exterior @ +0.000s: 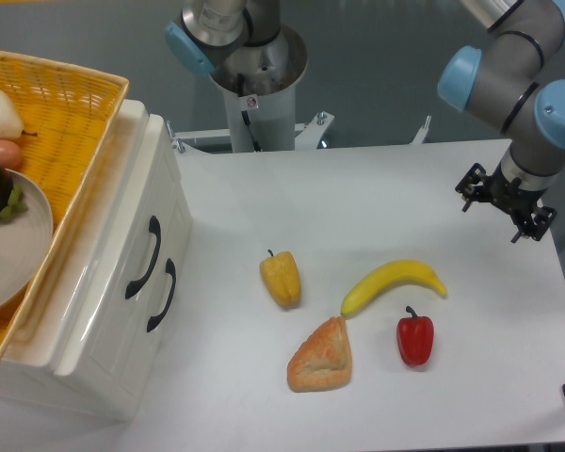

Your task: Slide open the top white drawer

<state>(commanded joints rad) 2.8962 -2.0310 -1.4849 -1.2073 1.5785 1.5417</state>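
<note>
The top white drawer (162,196) sits flush in the cream cabinet at the left, pushed in. Its black curved handle (141,258) lies nearer the cabinet's top edge. The lower drawer's handle (162,295) is just beside it. My gripper (504,209) hangs over the table's far right, well away from the cabinet. Its black fingers point down and stand splayed apart, holding nothing. The wrist covers part of them.
A yellow wicker basket (71,113) with a plate and fruit rests on top of the cabinet. On the table lie a yellow pepper (281,279), a banana (392,284), a red pepper (415,339) and a bread piece (322,357). The arm's base (259,85) stands behind.
</note>
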